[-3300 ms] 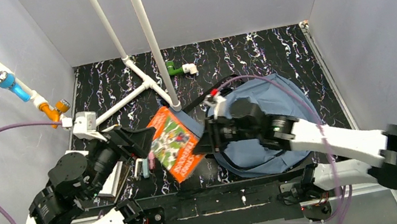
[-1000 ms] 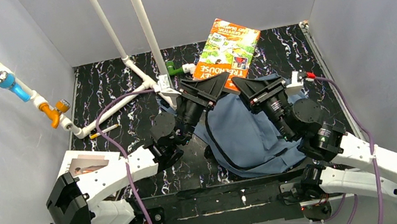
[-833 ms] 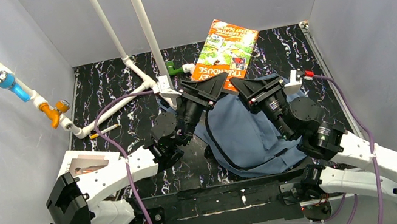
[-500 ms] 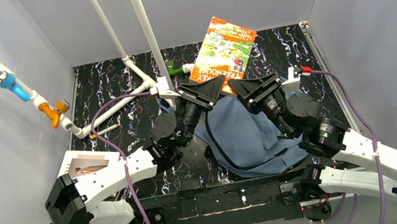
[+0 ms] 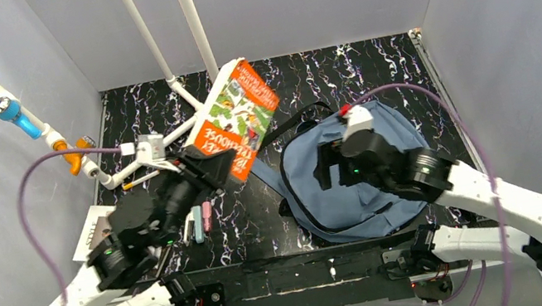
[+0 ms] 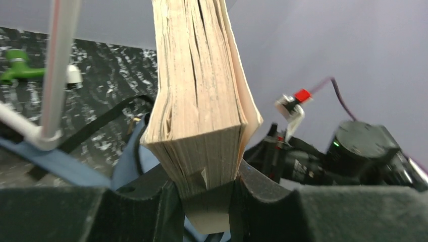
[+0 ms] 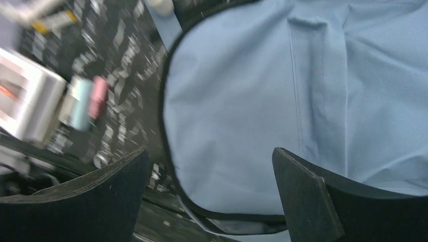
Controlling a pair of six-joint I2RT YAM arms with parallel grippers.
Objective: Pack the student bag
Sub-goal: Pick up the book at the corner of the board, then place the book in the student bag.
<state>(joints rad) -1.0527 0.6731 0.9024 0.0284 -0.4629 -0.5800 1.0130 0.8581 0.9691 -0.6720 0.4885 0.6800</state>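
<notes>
The student bag (image 5: 346,190) lies flat on the table right of centre, slate-blue with a black zip line and black straps. A thick paperback with an orange cover (image 5: 234,117) is held up, tilted, left of the bag. My left gripper (image 5: 213,166) is shut on its lower edge. In the left wrist view the book's page block (image 6: 199,101) stands clamped in my left gripper (image 6: 207,194). My right gripper (image 5: 328,172) hovers over the bag's left part, open and holding nothing. The right wrist view shows the bag's fabric (image 7: 262,101) between the wide-apart fingers of my right gripper (image 7: 209,196).
White pipes (image 5: 165,142) run from the back wall to the table's left. A pencil (image 5: 136,179) lies by them. Small pink and pale-blue items (image 5: 197,221) and a white book (image 5: 95,226) lie at the near left. A green fitting (image 6: 17,70) sits at the back.
Both grippers held the book at the back above the bag. The right one has let go, opened and dropped over the bag. The left has carried the book left and nearer.
</notes>
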